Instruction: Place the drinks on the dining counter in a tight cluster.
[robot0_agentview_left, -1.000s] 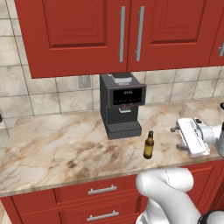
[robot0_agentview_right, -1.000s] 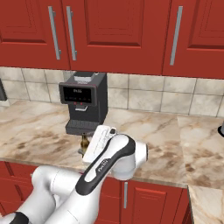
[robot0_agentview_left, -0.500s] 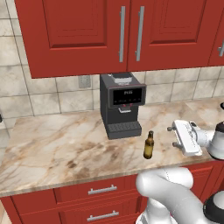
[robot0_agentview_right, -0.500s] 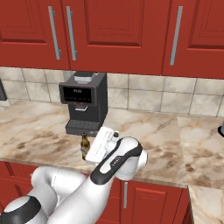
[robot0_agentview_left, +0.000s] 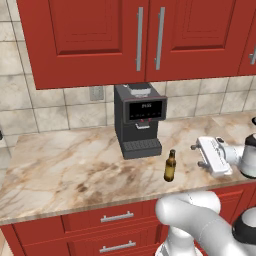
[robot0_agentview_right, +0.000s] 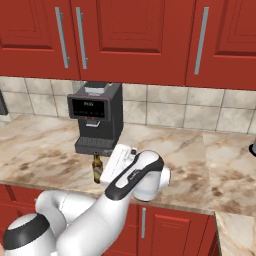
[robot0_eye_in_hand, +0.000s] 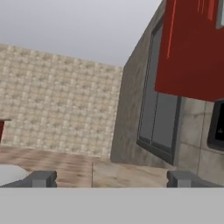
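Approaching with jaws fully released, the gripper (robot0_agentview_left: 196, 155) is pointing sideways at the slim brown glass bottle (robot0_agentview_left: 170, 166) standing upright on the marbled wall counter (robot0_agentview_left: 65, 165) just beside the coffee machine (robot0_agentview_left: 139, 120), so a misaligned finger is risking toppling it.

Over the last second the hand (robot0_agentview_left: 196, 155) has swung left toward the slim brown glass bottle (robot0_agentview_left: 170, 166), now just beside it; the arm's elbow has risen slightly in front of the desk (robot0_agentview_left: 75, 170)
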